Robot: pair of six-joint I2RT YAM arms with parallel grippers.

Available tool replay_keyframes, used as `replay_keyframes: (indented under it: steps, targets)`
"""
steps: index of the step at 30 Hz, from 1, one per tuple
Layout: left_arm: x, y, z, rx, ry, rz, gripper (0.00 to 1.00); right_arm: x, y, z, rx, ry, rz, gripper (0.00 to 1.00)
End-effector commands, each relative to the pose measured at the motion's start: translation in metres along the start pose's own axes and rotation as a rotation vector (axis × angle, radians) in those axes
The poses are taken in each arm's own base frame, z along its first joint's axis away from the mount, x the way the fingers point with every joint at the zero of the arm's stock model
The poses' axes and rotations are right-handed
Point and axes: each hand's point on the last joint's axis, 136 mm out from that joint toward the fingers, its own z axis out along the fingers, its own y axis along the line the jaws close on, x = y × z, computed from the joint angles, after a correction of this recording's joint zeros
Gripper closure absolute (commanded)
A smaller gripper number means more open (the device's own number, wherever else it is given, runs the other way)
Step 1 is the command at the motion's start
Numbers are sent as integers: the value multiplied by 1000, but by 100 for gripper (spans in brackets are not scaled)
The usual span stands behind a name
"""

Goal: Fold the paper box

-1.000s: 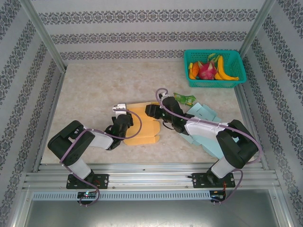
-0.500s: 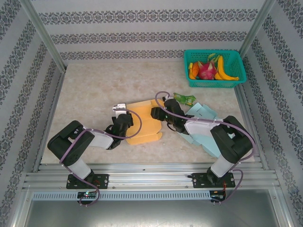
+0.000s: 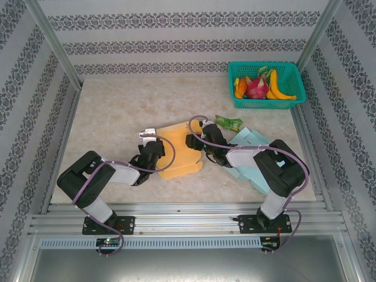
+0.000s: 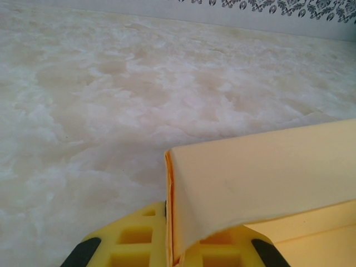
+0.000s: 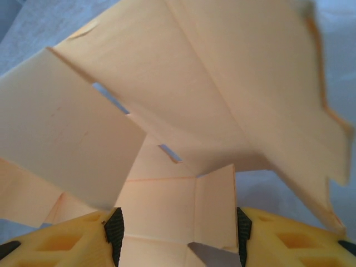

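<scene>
Top view: paper box [image 3: 179, 151] lay on the bench [image 3: 111, 111], well apart from the basket [image 3: 267, 88], toward the arms. Left pincer [image 3: 156, 148] sat at its far-from-basket edge, right pincer [image 3: 194, 141] at its basket-side edge.
Left wrist: left pincer was clamped shut on the box's folded edge.
Right wrist: right pincer was half open, box flaps between its jaws.

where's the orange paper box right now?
Top view: mid-table, the orange paper box lies between the left gripper, pinching its left edge, and the right gripper, with light blue paper to its right.
</scene>
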Motion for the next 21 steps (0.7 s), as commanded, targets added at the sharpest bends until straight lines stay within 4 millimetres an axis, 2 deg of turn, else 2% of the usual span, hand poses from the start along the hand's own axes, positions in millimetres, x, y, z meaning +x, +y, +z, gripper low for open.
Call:
replay_keyframes:
  steps: [1, 4, 13, 18, 21]
  targets:
    - [-6, -3, 1, 9, -8, -30, 100, -2, 23, 3, -97, -17, -32, 45]
    - [-5, -3, 2, 8, -6, -33, 100, 4, 34, 8, -124, 4, -41, 45]
    - [-2, -5, 5, 10, -4, -41, 100, 27, 46, 28, -169, 57, -34, 47]
    - [-3, -3, 5, 5, -7, -38, 100, 27, 46, 24, -165, 61, -40, 47]
    - [-3, 0, 5, 1, -15, -24, 100, 21, 48, 10, -163, 45, -78, 46]
